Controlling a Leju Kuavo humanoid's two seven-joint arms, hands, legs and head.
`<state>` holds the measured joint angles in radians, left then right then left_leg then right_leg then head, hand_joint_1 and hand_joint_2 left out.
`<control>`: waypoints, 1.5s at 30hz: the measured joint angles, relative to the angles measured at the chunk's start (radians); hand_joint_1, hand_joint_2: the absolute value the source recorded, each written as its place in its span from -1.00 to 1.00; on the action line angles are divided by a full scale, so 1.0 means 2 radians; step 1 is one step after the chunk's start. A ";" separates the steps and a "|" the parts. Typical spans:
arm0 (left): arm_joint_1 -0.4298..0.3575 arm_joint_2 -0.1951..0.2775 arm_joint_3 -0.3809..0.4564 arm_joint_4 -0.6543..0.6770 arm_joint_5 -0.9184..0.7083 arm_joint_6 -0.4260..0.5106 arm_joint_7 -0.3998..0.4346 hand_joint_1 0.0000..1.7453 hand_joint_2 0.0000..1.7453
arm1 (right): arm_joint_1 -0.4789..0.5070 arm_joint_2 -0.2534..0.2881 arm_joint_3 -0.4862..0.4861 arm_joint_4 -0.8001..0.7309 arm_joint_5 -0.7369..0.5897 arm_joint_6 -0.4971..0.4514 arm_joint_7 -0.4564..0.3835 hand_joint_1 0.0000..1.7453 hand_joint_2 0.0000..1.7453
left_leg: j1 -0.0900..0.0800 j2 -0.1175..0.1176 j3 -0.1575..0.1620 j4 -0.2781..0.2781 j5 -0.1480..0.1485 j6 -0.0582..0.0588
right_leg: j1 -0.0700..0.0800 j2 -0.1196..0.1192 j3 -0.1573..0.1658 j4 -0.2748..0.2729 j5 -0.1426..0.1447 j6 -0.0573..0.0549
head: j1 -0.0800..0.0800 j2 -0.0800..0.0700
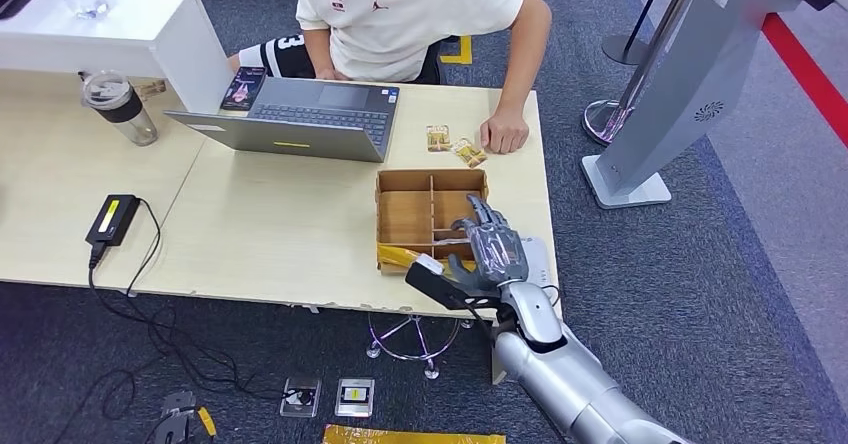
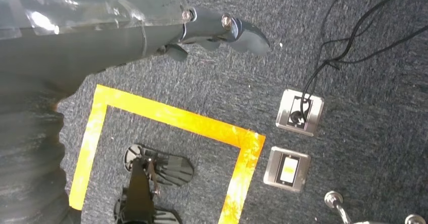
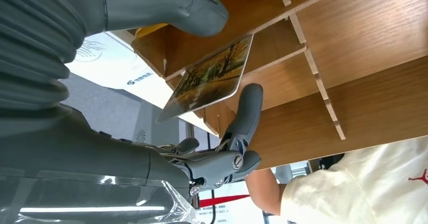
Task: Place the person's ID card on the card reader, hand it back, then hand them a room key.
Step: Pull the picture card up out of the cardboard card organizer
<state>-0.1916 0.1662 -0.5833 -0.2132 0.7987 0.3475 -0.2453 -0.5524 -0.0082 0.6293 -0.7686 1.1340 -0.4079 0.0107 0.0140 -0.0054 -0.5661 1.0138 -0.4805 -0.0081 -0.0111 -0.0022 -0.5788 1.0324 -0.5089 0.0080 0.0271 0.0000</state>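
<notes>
The right hand (image 1: 487, 247) reaches over the near right part of a wooden divided tray (image 1: 400, 219) and has a card with a painted autumn-tree picture (image 3: 209, 77) between its open thumb (image 3: 166, 7) and a finger (image 3: 246, 114), not yet pinched; the card is tilted above the wooden compartments, one edge near a divider. The other fingers are curled loosely beneath it. From the head view, the compartments beyond the hand look bare wood, and something yellow (image 1: 398, 256) lies at the tray's near edge just beside the hand. A white flat device (image 1: 538, 260) sits under and beside the wrist on the table corner; whether it is the card reader I cannot tell. Farther off, past the tray, two small cards in clear sleeves (image 1: 453, 144) lie on the table (image 1: 280, 234) just beside the person's hand (image 1: 505, 129); the person sits behind an open laptop (image 1: 300, 116). Well to the side stand a lidded jar (image 1: 118, 107) and a black power adapter (image 1: 113, 218) with its cable. The left hand (image 2: 222, 30) hangs over the grey carpet, fingers curled in with nothing in them, above yellow floor tape (image 2: 171, 118) and two metal floor sockets (image 2: 292, 138).
</notes>
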 joint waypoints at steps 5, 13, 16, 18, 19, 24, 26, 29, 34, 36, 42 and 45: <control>0.000 0.000 0.000 0.000 -0.002 0.000 0.004 -1.00 1.00 | -0.009 -0.007 -0.001 0.010 -0.012 0.000 -0.010 0.54 1.00 | 0.000 0.000 0.000 0.000 0.000 0.000 | 0.000 0.000 0.000 0.000 0.000 0.000 | 0.000 0.000; 0.000 0.000 0.000 0.000 -0.002 -0.001 0.004 -1.00 1.00 | -0.010 -0.015 -0.002 0.017 -0.014 -0.001 -0.007 0.63 1.00 | 0.000 0.000 0.000 0.000 0.000 0.000 | 0.000 0.001 0.000 0.000 0.000 0.000 | 0.000 0.000; 0.000 0.000 0.000 0.000 -0.002 -0.001 0.004 -1.00 1.00 | -0.011 -0.016 -0.002 0.018 -0.014 0.000 -0.007 0.71 1.00 | 0.000 0.000 0.000 0.000 0.000 0.000 | 0.000 0.001 0.000 0.000 0.000 0.000 | 0.000 0.000; 0.000 0.000 0.000 0.000 -0.002 -0.001 0.004 -1.00 1.00 | -0.011 -0.017 -0.002 0.019 -0.014 0.000 -0.006 0.74 1.00 | 0.000 0.000 0.000 0.000 0.000 0.000 | 0.000 0.000 0.000 0.000 0.000 0.000 | 0.000 0.000; 0.000 0.000 0.000 0.000 -0.002 -0.001 0.004 -1.00 1.00 | -0.011 -0.017 -0.002 0.019 -0.014 0.000 -0.006 0.74 1.00 | 0.000 0.000 0.000 0.000 0.000 0.000 | 0.000 0.000 0.000 0.000 0.000 0.000 | 0.000 0.000; 0.000 0.000 0.000 0.000 -0.002 -0.002 0.004 -1.00 1.00 | -0.011 -0.017 -0.002 0.021 -0.014 -0.003 -0.005 0.77 1.00 | 0.000 0.000 0.000 0.000 0.000 0.000 | 0.000 0.001 0.000 0.000 0.000 0.000 | 0.000 0.000; 0.000 0.001 0.000 0.000 -0.003 -0.003 0.004 -1.00 1.00 | -0.011 -0.018 -0.002 0.021 -0.014 -0.004 -0.005 0.83 1.00 | 0.000 0.000 0.000 0.000 0.000 0.000 | 0.000 0.001 0.000 0.000 0.000 0.000 | 0.000 0.000; 0.000 0.001 0.000 0.000 -0.003 -0.003 0.004 -1.00 1.00 | -0.011 -0.020 -0.004 0.021 -0.014 -0.006 -0.005 0.99 1.00 | 0.000 0.000 0.000 0.000 0.000 0.000 | 0.000 0.001 0.000 0.000 0.000 0.000 | 0.000 0.000; 0.001 0.002 -0.001 0.000 -0.003 -0.003 0.003 -1.00 1.00 | -0.011 -0.022 -0.010 0.018 -0.032 -0.020 -0.015 1.00 1.00 | 0.000 0.000 0.000 0.000 0.000 0.000 | 0.000 0.001 0.000 0.000 0.000 0.000 | 0.000 0.000; 0.002 0.002 -0.001 0.000 -0.003 -0.004 0.001 -1.00 1.00 | -0.010 -0.023 -0.017 0.006 -0.052 -0.029 -0.024 1.00 1.00 | 0.000 0.000 0.000 0.000 0.000 0.000 | 0.000 0.001 0.000 0.000 0.000 0.000 | 0.000 0.000; 0.005 0.005 -0.002 0.000 -0.003 -0.007 0.000 -1.00 1.00 | -0.004 -0.026 -0.055 -0.102 -0.136 -0.039 -0.050 1.00 1.00 | 0.000 0.000 0.000 0.000 0.000 0.000 | 0.000 0.001 0.000 0.000 0.000 0.000 | 0.000 0.000; 0.005 0.006 -0.002 0.000 -0.003 -0.009 0.000 -1.00 1.00 | -0.005 -0.026 -0.076 -0.167 -0.159 -0.035 -0.054 1.00 1.00 | 0.000 0.000 0.000 0.000 0.000 0.000 | 0.000 0.001 0.000 0.000 0.000 0.000 | 0.000 0.000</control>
<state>-0.1808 0.1789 -0.5864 -0.2136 0.7934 0.3301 -0.2449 -0.5619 -0.0607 0.4782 -1.1029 0.8155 -0.4785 -0.0979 0.0140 -0.0048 -0.5657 1.0139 -0.4804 -0.0081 -0.0111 -0.0009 -0.5785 1.0328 -0.5085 0.0083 0.0271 0.0000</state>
